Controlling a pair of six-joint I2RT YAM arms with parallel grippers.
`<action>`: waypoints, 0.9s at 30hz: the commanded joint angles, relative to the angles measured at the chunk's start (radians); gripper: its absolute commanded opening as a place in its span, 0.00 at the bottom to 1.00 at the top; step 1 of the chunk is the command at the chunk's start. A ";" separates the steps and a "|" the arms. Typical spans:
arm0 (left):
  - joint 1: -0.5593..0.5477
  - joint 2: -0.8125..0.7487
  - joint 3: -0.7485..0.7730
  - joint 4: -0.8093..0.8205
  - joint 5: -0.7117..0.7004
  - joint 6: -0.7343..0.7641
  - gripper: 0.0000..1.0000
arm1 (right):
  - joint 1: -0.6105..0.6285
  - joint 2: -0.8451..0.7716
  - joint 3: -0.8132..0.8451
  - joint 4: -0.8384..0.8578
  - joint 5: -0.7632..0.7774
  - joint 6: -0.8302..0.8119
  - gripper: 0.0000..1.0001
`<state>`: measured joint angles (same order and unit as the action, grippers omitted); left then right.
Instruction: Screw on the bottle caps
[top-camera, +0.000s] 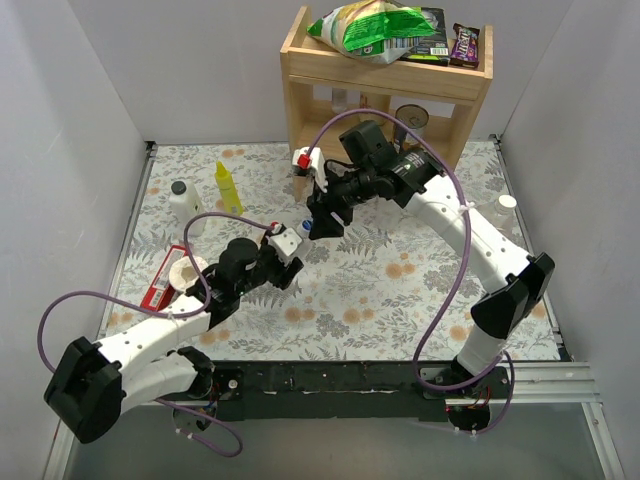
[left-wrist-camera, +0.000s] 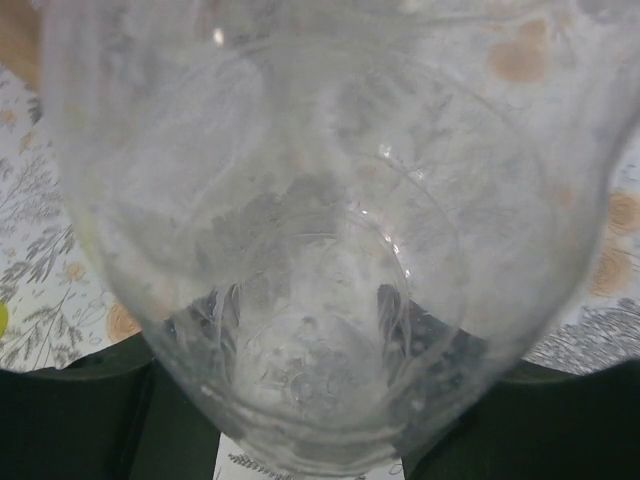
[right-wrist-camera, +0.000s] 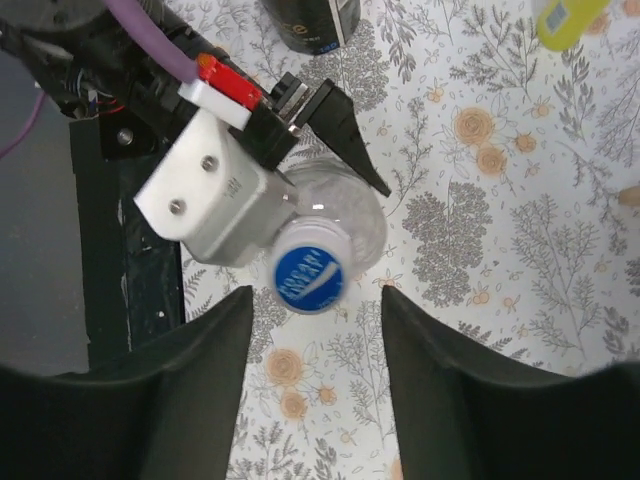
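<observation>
I'm seeing the left gripper (top-camera: 292, 252) clamping the clear bottle (left-wrist-camera: 320, 250) around its body, held up off the floral table (top-camera: 400, 290) near the middle. The bottle is filling almost the whole left wrist view, but the dark pads are showing at the bottom there. In the right wrist view I'm looking straight down on the blue cap (right-wrist-camera: 310, 278), which is sitting on the bottle's neck (can't tell how far it's threaded on). One black left finger (right-wrist-camera: 345, 135) is lying along the bottle's side. The right gripper (top-camera: 318, 225) is hovering just over the cap with its jaws parted. The two fingers are standing on either side of the cap with a gap showing on each side, so it's gripping nothing. Off to the far left, a yellow squeeze bottle (top-camera: 228, 187) and a white bottle with a black cap (top-camera: 183, 205) are standing upright, well apart from the held bottle. A red packet (top-camera: 160, 278) is lying by the left arm. A wooden shelf (top-camera: 385, 85) with snack bags on top is sitting at the back.
</observation>
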<state>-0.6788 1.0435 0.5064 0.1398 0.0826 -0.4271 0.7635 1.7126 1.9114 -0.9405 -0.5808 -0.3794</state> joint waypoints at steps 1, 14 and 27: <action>0.002 -0.082 0.032 -0.165 0.359 0.091 0.00 | -0.067 -0.109 0.017 -0.103 -0.096 -0.217 0.67; 0.005 0.138 0.250 -0.582 0.761 0.363 0.00 | 0.097 -0.288 -0.222 -0.224 -0.143 -0.815 0.71; 0.005 0.142 0.270 -0.588 0.758 0.378 0.00 | 0.157 -0.297 -0.276 -0.259 -0.070 -0.914 0.61</action>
<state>-0.6735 1.2015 0.7380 -0.4381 0.8066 -0.0734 0.9142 1.4178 1.6524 -1.1912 -0.6628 -1.2617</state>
